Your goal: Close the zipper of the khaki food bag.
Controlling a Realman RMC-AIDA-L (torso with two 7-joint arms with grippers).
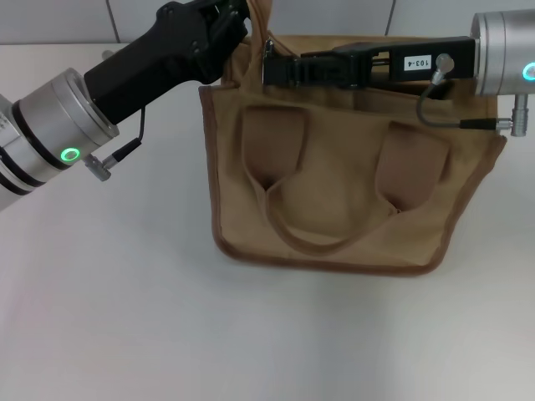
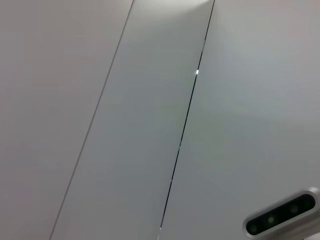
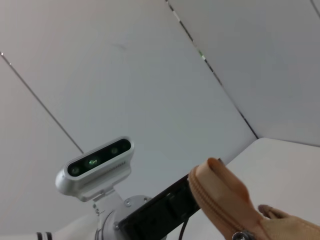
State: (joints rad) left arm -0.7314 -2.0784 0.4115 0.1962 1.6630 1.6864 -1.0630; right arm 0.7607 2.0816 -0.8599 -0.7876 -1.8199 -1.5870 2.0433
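squarely in the middle of the head view stands the khaki food bag (image 1: pixel 334 200), a boxy tan canvas tote with darker brown piping along its edges, two wide strap patches on the near face and a looped handle hanging between them; it rests upright on the white table (image 1: pixel 125 317), toward twelve o'clock from the picture's centre. its long axis runs from nine to three o'clock, with the top edge on the far side. the left tool (image 1: pixel 227 25) sits at the bag's top corner toward eleven o'clock, and it is clenched nearly shut, most likely on the cloth. the right tool (image 1: pixel 269 68) reaches along the top edge from three o'clock, its tip near the left end of the bag; its state cannot be told. only the right wrist view shows the zipper (image 3: pixel 220 207): a tan zip line curving over a raised fold of canvas, with a small silver piece at the picture's edge, and the left arm's camera beyond. the left wrist view shows only wall panels.
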